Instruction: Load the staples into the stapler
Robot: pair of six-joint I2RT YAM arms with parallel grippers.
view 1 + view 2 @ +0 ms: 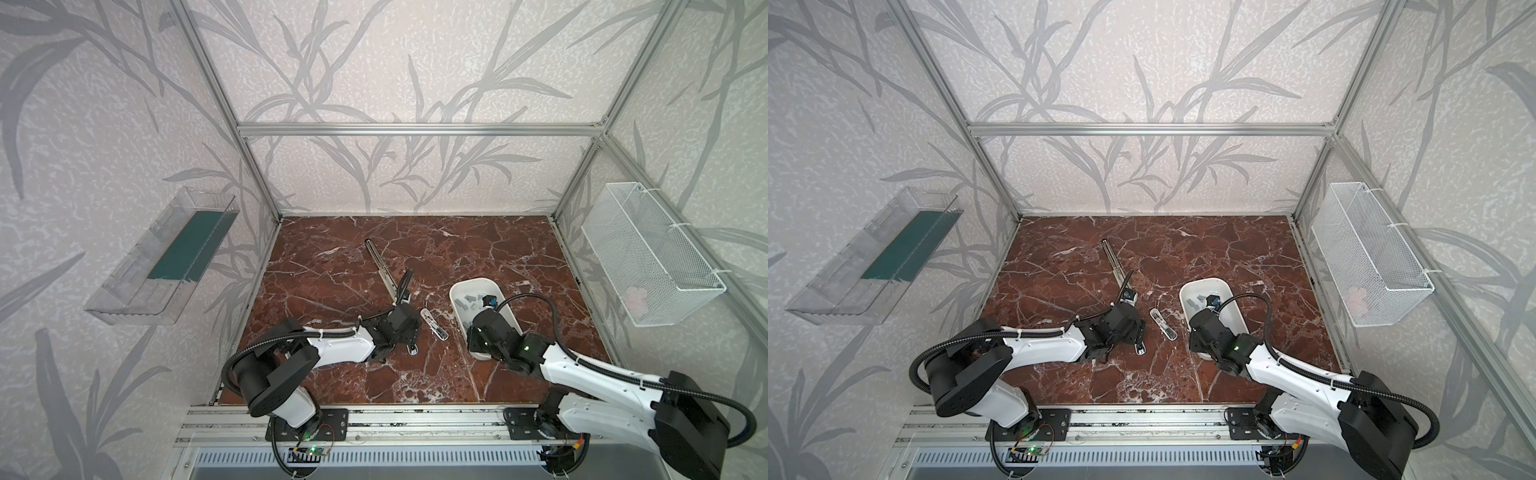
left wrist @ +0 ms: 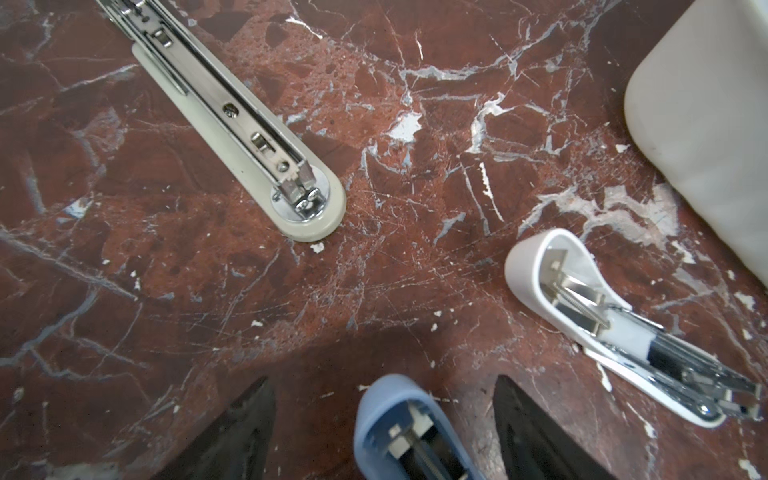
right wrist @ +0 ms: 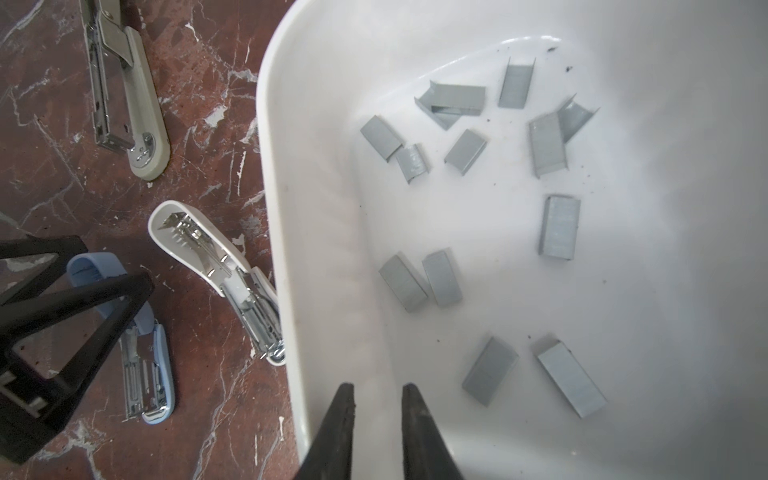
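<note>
**Left gripper** (image 2: 382, 379): released. Its black fingers (image 2: 245, 424) stand wide at the bottom centre of the left wrist view, one on either side of the blue stapler (image 2: 399, 419). Bare table (image 2: 374, 270) shows in both gaps, so nothing is grasped. Judged purpose: to straddle the stapler, so that closing would pin it against sliding while a strip goes in.

**Right gripper** (image 3: 378, 386): fingers nearly together, with a narrow slit between them and nothing in it. It hangs at the bottom centre of the right wrist view, over the sloping wall of the white tray (image 3: 282, 208). Judged purpose: a narrow set suits pinching one thin strip by its sides.

**The staples** (image 3: 559, 226): all are in the tray, about a dozen grey strips lying loose on its floor, a few overlapping. None is in a jaw.

**Surroundings:** the blue stapler lies hinged open on the marble, its metal channel exposed, ready to receive a strip. The white stapler (image 2: 582, 299), also open, lies just beside the tray wall. The long beige stapler (image 2: 249, 137) lies in the upper left of the left wrist view, apart from both.

**Finding:** loading has not begun. Picking a strip appears to be the step in hand.
</note>
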